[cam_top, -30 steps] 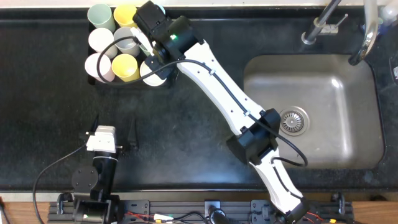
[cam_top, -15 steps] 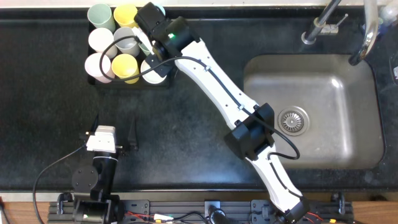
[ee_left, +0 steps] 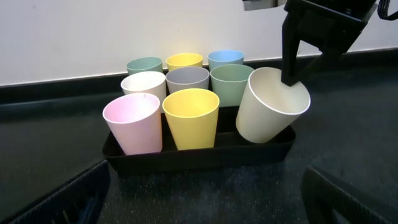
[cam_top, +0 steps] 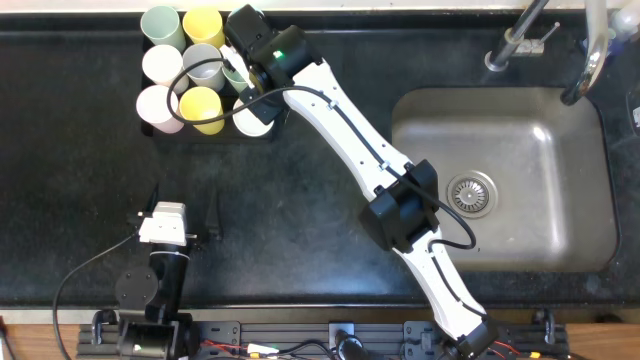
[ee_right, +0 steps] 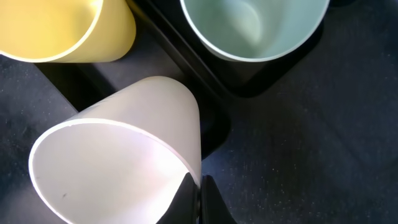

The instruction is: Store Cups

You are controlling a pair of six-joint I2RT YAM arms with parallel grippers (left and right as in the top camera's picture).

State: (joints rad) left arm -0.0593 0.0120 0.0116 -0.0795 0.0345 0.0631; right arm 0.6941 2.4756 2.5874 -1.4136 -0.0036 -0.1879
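The cream plastic cup [ee_left: 270, 106], clenched by the right pincer [ee_right: 200, 196], is edged nearer the last, 9th slot of the black tray [ee_left: 199, 158]; the left pincer [cam_top: 185, 208] is released.

You're working in a kitchen: a dark speckled countertop [cam_top: 300, 230] runs along a pale wall [ee_left: 74, 31], with a stainless steel sink [cam_top: 540, 150] set into it, a round drain [cam_top: 472, 194] in its floor, a metal faucet [cam_top: 512, 45] behind, and a tray of cups [cam_top: 200, 105] nearby
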